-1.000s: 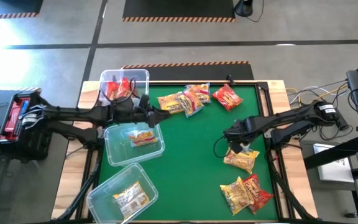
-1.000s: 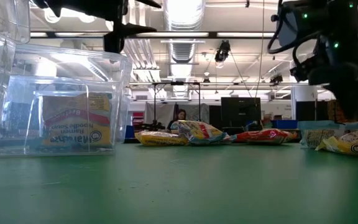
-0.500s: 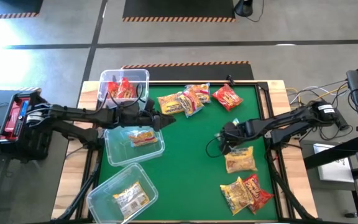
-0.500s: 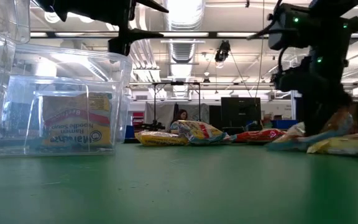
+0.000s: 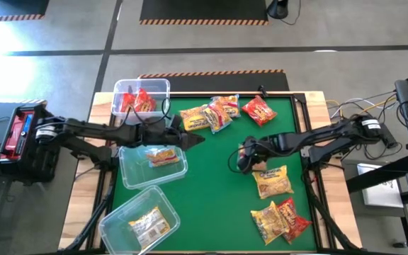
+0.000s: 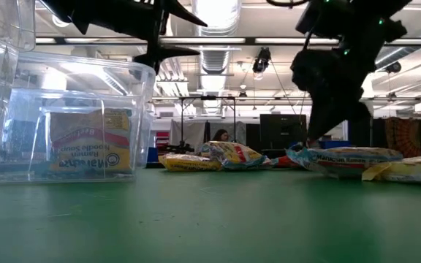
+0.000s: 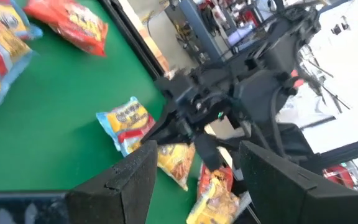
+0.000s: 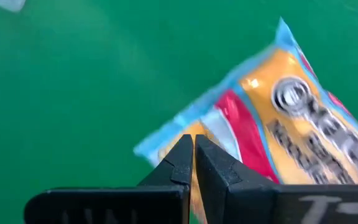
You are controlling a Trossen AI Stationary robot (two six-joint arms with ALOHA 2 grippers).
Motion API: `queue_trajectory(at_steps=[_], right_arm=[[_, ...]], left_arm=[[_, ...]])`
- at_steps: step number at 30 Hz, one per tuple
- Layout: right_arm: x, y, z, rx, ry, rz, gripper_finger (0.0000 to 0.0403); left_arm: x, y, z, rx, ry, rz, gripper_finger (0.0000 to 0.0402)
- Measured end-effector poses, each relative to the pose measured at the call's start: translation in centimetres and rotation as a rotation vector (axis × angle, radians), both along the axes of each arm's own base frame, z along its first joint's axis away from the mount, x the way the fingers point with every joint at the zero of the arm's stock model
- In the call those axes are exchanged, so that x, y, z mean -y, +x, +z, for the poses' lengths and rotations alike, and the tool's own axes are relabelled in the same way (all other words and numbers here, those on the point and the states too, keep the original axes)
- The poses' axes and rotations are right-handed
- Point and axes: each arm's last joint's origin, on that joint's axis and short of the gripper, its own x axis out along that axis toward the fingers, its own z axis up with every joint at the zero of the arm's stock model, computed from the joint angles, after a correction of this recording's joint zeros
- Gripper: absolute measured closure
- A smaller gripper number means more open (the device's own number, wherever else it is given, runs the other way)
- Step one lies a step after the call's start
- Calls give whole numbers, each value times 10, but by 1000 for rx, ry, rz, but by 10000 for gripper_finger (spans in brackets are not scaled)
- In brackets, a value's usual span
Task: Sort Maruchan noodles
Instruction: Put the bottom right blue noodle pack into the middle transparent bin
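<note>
- Green felt covers the tabletop (image 5: 218, 177), which carries three clear bins along its left edge and loose noodle packets elsewhere.
- The right gripper (image 5: 245, 157) sits near the tabletop's middle, its fingers pinched tight on the corner of an orange-and-blue packet (image 5: 273, 180); the right wrist view shows the blue wrapper edge passing beyond the closed fingertips (image 8: 191, 144).
- In the low view that packet (image 6: 349, 158) has its gripped end raised off the felt, while the rest trails toward the right edge.
- The left gripper (image 5: 192, 138) hangs over the inner rim of the middle bin (image 5: 129, 177), fingers spread apart and holding nothing.
- The middle bin holds one yellow packet (image 5: 161, 156).
- The bin at the far left corner (image 5: 119, 91) holds red packets (image 5: 137, 103).
- The bin at the near left corner (image 5: 115, 218) holds another yellow packet (image 5: 149, 225).
- A cluster of yellow and orange packets (image 5: 210, 115) lies along the far edge, with a red packet (image 5: 258, 110) just beside it to the right.
- A yellow packet and a red packet (image 5: 280, 219) overlap near the near right corner.
</note>
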Motion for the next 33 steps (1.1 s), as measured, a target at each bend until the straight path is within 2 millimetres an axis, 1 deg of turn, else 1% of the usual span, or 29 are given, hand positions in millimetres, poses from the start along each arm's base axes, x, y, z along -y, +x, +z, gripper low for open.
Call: queue_trajectory(at_steps=[5, 8, 12, 15, 20, 24, 27, 29, 31, 33], right_arm=[[1, -21, 12, -170, -1, -12, 394], [1, -35, 13, -267, 5, -33, 394], [2, -40, 11, -322, -15, -40, 394], [3, -36, 7, -324, -36, -44, 394], [4, -23, -7, -328, -69, -4, 394], [5, -9, -19, -312, -87, 18, 394], [5, 0, -25, -279, -94, 36, 394], [5, 6, -27, -235, -97, 40, 394], [6, 11, -26, -185, -113, 40, 394], [7, 16, -26, -142, -136, 27, 394]], left_arm=[[0, 6, -7, -11, -22, -7, 192], [1, 10, -11, -12, -33, -16, 192], [1, 15, -13, 16, -32, -25, 192], [0, 18, -15, 34, -31, -25, 192], [0, 21, -16, 13, -36, -29, 192], [1, 30, -3, -5, 18, -48, 192], [1, 38, 6, -93, 84, -71, 192], [3, 39, 9, -166, 117, -89, 192], [7, 40, 16, -183, 160, -110, 192], [9, 38, 16, -210, 183, -129, 192]])
